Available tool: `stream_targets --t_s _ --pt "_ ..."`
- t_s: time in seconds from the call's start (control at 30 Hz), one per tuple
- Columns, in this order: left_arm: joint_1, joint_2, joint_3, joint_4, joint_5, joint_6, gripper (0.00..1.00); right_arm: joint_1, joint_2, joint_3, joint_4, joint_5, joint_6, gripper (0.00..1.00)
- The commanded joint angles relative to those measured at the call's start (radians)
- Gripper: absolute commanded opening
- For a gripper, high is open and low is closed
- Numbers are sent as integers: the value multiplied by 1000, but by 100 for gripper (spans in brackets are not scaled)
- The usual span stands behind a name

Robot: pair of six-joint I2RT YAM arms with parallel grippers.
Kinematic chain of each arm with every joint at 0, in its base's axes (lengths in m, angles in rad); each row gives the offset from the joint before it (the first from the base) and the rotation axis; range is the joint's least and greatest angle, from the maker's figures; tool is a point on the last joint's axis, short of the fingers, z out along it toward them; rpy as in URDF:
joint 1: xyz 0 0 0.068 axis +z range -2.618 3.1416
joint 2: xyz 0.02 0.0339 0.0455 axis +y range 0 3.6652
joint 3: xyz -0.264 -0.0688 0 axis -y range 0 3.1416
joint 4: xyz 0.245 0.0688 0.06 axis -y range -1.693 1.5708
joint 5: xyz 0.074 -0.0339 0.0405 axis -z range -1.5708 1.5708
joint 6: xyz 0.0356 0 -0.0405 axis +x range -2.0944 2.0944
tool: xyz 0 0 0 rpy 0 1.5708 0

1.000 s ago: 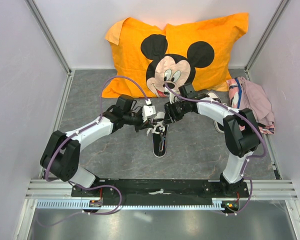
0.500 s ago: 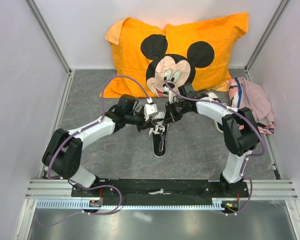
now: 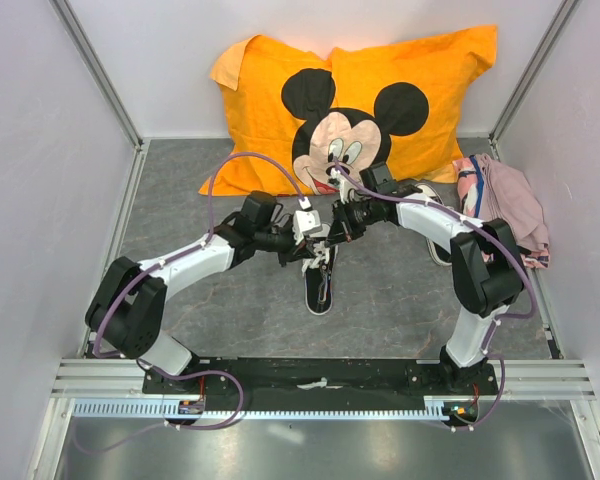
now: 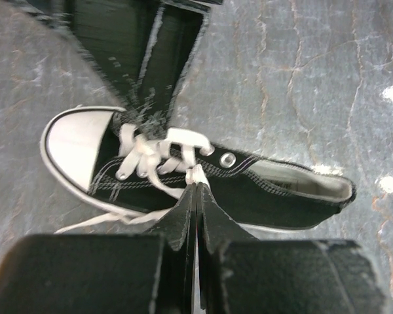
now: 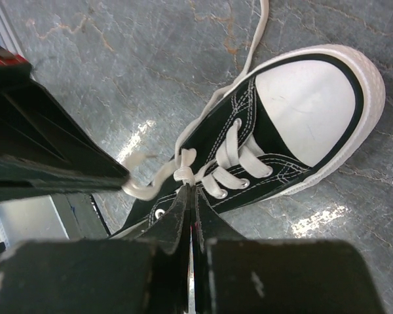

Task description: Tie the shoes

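Two grippers: my left gripper (image 4: 196, 191) and right gripper (image 5: 190, 191), each clamped hard on a lace strand, jaws closed to a slit, tips almost meeting over the eyelets.
Shoe position: shoe (image 3: 319, 283) mid-table between my arms, directly under both tips.
Long axis: runs near-far in the top view, toe cap (image 5: 309, 103) toward the pillow (image 3: 270, 80), heel opening toward my bases.
Laces: laces (image 4: 158, 157) cross the tongue, a small loop is bunched at the top eyelets, and one loose strand trails past the toe onto the table (image 3: 180, 200).
Key relation: left comes in from the shoe's left, right from its right, so my two holds sit square across the long axis.
Nearer arm: neither, call it even.
Next move (guess): open the right gripper to let go of its lace.
Risk: light shoe may drag or twist.
Other shoe: other shoe (image 3: 427, 190) partly hidden behind my right arm, near the pink cloth (image 3: 505, 205).
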Motion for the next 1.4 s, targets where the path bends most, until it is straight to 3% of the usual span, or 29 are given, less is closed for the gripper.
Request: stream_targets --t_s 0.0,0.17,0.37,0.6,1.1,1.37 --pt "-42 43 25 66 -75 -84 1 -4 -64 -11 19 -30 -13 0" --pt "-42 98 86 104 -159 -211 2 -3 -87 -33 19 -28 -11 0" --pt "-42 106 65 184 -155 -320 1 -4 -101 -54 30 -30 1 0" --pt "-42 130 25 264 -55 -383 2 -3 -90 -56 59 -39 30 0" --pt "-40 199 45 279 -32 -459 2 -4 -104 -67 61 -70 32 0" --pt "-26 248 43 382 132 -583 1 -4 -104 -76 61 -82 32 0"
